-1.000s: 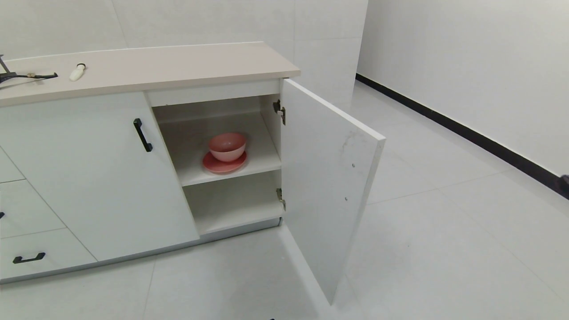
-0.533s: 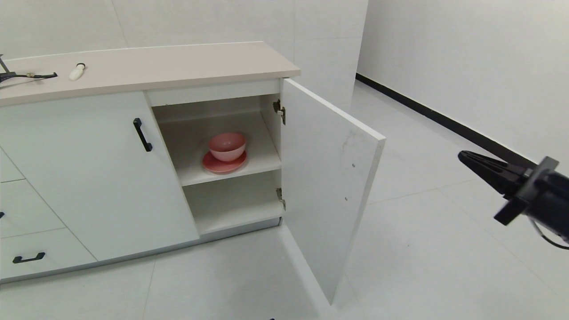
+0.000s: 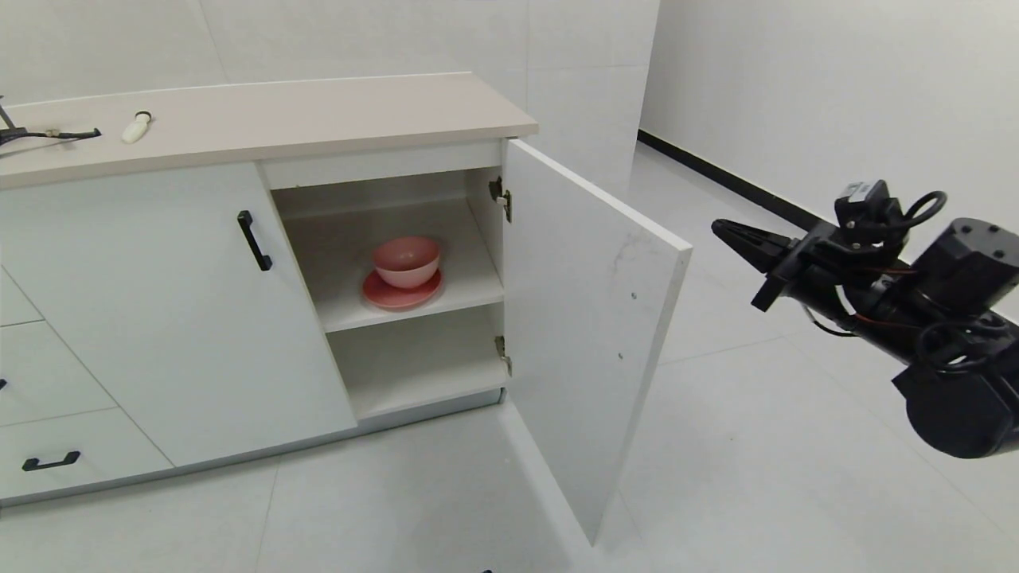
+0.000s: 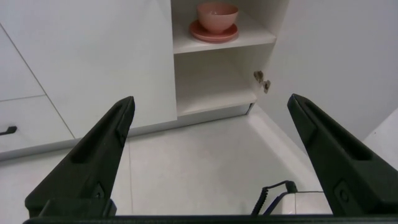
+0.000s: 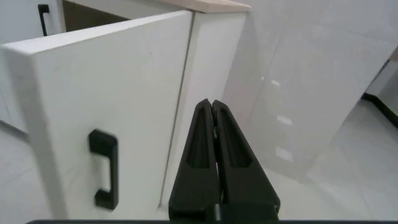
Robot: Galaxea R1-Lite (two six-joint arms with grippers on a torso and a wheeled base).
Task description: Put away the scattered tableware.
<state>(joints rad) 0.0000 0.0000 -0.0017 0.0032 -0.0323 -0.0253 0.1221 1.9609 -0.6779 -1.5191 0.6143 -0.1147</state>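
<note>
Jaws of the right gripper are pressed together with nothing between them. The gripper hangs in the air out past the free edge of the white cabinet's open door, apart from it, its tip turned toward the door. The right wrist view shows the door's outer face and its black bar handle to the left of the fingers. Jaws of the left gripper are spread wide and hold nothing. It hangs above the pale tiled floor in front of the white cabinet, facing the open compartment.

On the cabinet's upper shelf a pink plastic bowl sits upright on a flat pink round plate, near the shelf's front edge. The lower shelf carries nothing.

The cabinet's other door is closed, with a black bar handle. Beside that closed door are white drawers, one with a black handle. On the cabinet's beige tabletop lie a small white object and a thin black cable, well apart from the open compartment.
</note>
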